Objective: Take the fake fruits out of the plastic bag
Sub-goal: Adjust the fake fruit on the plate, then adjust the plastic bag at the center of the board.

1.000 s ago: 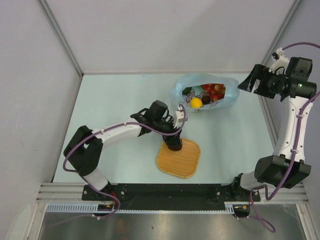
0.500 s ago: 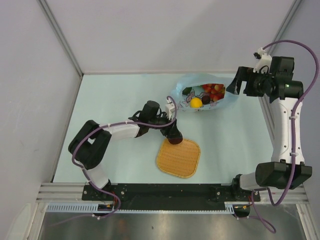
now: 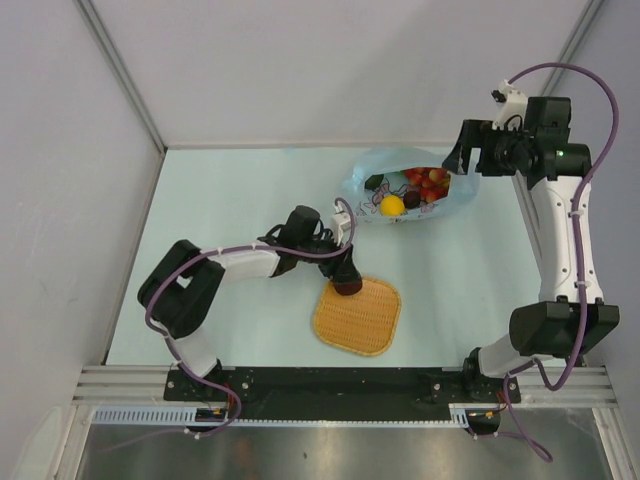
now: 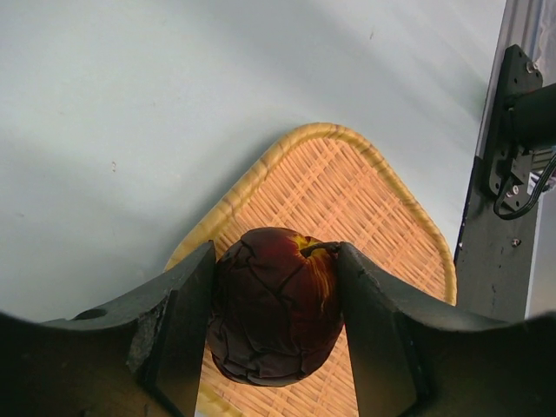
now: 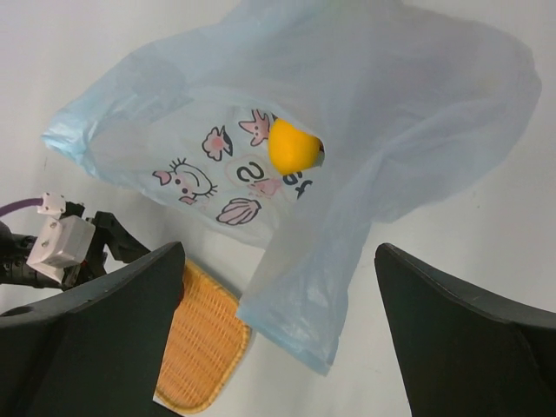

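Over the far-left corner of the woven tray [image 4: 369,195], the left fingers [image 4: 184,306] pinch a dark plum [image 4: 274,321] (red-yellow patch by its stem). At the far side of the tabletop [image 3: 230,190], slightly right of centre, lies the plastic bag [image 5: 417,113], with a lemon [image 5: 291,146] and red berries [image 3: 430,182] inside. The right fingers [image 5: 109,326] hang spread wide above it.

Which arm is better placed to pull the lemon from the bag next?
Right. The right tool is open near the plastic bag holding the lemon; the left tool is shut on a dark red fruit over the woven tray.
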Controlling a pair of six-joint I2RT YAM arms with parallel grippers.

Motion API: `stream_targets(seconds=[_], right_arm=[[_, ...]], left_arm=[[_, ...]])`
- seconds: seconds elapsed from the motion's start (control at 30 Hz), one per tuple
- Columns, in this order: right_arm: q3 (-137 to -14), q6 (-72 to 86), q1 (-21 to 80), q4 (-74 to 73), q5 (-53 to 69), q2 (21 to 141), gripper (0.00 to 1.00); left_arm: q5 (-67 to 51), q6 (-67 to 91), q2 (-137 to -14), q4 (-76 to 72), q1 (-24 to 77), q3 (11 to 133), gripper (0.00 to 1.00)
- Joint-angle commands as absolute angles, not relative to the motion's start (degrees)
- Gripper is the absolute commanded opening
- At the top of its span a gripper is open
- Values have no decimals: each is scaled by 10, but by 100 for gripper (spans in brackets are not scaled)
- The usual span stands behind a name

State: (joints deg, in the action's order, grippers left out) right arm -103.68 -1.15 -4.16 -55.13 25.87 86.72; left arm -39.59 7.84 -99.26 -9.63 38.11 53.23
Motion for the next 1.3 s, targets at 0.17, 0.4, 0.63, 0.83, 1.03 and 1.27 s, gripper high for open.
stream_targets(seconds=[0.17,0.4,0.63,0.83,1.03,1.27], right_arm=[[-1084,-43,-2,-529,236,870,97],[-1113,-76,50,-533,229,876,97],[-1121,-94,97,-515,193,881,97],[-1135,-95,108,-502,186,891,97],[-1139,-110,131,-497,163,895,96],[-1092,-145,178,-514,156,889,63]], left_arm=[[-410,47,-1012,-90,382,537,69],[-439,15,-984,-17,379,593,98],[-402,-38,-851,74,351,635,96],[-222,-4,-867,48,343,699,92],[-152,55,-971,59,342,828,93],[-142,57,-1031,95,342,918,47]])
